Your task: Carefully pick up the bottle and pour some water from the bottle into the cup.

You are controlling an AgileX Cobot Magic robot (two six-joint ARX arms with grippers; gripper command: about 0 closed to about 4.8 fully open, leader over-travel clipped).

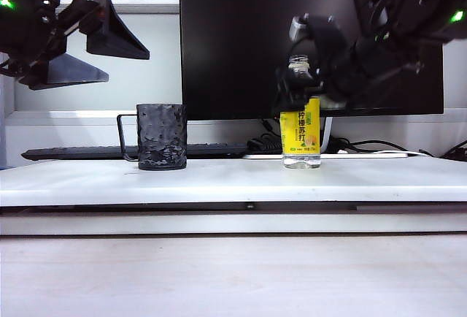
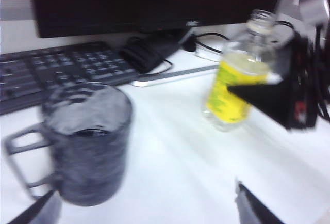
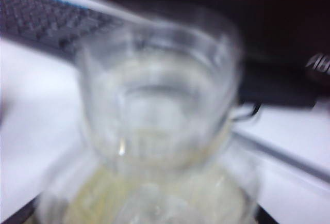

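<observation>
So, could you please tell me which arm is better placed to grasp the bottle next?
The right: its open right gripper is at the uncapped clear plastic bottle with the yellow label, while the open left gripper hovers above the dark hammered mug.

Left gripper (image 1: 102, 54) high on the left, jaws wide apart; right gripper (image 1: 303, 94) lower, blurred, jaws spread

One bottle (image 1: 300, 138), right of cup. One cup (image 1: 161, 136). One monitor (image 1: 241, 39) behind cup. One keyboard (image 1: 73, 153) behind cup. Two grippers: left gripper (image 1: 102, 54) above-left of cup, right gripper (image 1: 306, 87) well right of cup.
</observation>
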